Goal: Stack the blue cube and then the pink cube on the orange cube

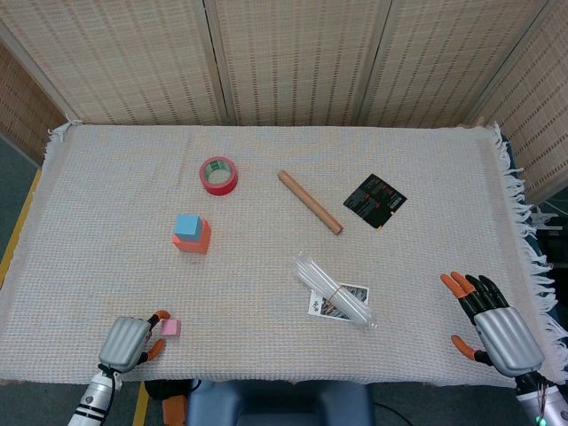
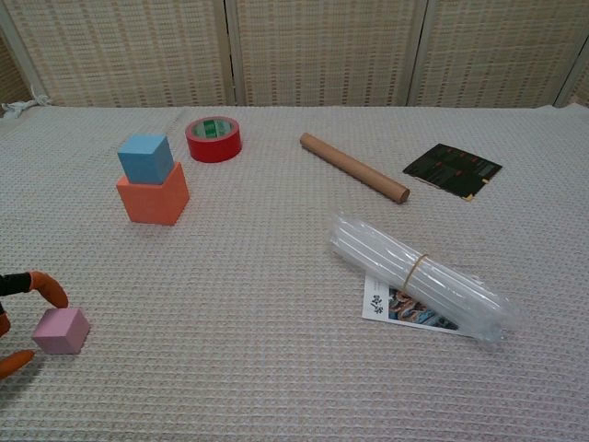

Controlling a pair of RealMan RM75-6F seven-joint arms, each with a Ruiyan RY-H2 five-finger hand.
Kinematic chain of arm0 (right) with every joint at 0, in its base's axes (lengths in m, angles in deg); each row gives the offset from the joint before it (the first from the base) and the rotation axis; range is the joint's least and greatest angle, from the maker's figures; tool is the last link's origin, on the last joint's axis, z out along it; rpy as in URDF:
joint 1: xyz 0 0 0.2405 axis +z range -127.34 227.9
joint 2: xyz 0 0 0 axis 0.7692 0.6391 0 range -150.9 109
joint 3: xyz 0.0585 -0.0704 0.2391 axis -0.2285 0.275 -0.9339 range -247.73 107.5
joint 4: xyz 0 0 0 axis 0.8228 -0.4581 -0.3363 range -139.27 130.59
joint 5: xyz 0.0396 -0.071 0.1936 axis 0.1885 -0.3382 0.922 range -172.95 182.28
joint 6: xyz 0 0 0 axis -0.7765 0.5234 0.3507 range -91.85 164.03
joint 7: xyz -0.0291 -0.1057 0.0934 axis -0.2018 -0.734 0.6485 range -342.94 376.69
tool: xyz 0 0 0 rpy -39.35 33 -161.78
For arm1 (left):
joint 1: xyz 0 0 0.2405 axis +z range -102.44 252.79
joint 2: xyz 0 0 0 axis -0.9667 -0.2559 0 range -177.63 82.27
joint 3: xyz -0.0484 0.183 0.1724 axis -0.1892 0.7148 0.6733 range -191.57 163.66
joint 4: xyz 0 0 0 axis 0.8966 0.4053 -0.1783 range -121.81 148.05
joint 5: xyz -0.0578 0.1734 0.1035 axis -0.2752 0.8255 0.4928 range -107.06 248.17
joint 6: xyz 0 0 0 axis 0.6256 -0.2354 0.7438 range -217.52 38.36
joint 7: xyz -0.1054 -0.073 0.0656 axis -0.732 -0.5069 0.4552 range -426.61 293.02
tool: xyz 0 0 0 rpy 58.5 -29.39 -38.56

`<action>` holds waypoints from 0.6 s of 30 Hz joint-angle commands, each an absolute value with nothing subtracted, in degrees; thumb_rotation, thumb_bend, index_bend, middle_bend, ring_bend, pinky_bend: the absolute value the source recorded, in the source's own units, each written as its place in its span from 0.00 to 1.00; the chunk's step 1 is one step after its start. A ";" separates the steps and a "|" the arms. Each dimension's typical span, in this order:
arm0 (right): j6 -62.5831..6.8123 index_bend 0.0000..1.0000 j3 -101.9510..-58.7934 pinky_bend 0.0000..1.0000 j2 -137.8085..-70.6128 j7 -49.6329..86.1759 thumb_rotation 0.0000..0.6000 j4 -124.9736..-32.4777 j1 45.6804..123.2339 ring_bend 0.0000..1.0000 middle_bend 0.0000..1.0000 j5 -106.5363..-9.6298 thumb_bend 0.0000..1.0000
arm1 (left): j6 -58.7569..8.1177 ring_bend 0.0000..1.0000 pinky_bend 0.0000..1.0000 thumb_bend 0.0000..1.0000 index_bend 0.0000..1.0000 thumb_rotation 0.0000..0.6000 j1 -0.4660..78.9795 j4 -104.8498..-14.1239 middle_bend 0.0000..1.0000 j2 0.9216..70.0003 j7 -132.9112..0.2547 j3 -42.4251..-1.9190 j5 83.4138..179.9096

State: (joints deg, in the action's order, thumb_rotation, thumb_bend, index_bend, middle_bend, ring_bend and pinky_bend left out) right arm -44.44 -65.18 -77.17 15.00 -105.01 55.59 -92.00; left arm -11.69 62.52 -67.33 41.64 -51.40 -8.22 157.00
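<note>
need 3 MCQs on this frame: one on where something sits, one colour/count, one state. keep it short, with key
1. Where is the pink cube?
A. on the blue cube
B. on the cloth at the near left edge, beside the left hand
C. next to the black card

2. How many cubes are stacked on the orange cube?
A. none
B. one
C. two

3. What is the right hand doing?
A. holding the cardboard tube
B. pressing the tape roll
C. open, holding nothing

Key:
1. B: both views show it lying on the cloth with the left hand right beside it, fingertips around it.
2. B: only the blue cube sits on top.
3. C: in the head view its fingers are spread at the near right edge, nothing in them.
</note>
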 commanded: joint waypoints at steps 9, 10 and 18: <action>-44.02 0.00 -65.39 0.00 -77.29 14.67 1.00 -105.13 55.69 0.00 0.00 -91.54 0.18 | -9.31 1.00 1.00 0.31 0.45 1.00 62.92 -63.73 1.00 43.99 -52.26 -9.34 160.10; -44.02 0.00 -65.39 0.00 -77.29 14.67 1.00 -105.12 55.69 0.00 0.00 -91.53 0.18 | -9.32 1.00 1.00 0.32 0.45 1.00 62.93 -63.79 1.00 43.95 -52.39 -9.35 160.12; -43.97 0.00 -66.01 0.00 -77.34 14.59 1.00 -105.11 55.66 0.00 0.00 -90.25 0.18 | -14.02 1.00 1.00 0.31 0.45 1.00 59.83 -77.78 1.00 30.18 -59.09 -12.63 156.53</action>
State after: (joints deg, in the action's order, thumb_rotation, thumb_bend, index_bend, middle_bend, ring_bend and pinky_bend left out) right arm -43.98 -65.97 -77.32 14.63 -105.10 55.66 -90.29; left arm -10.93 61.76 -71.00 37.31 -56.13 -10.64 158.82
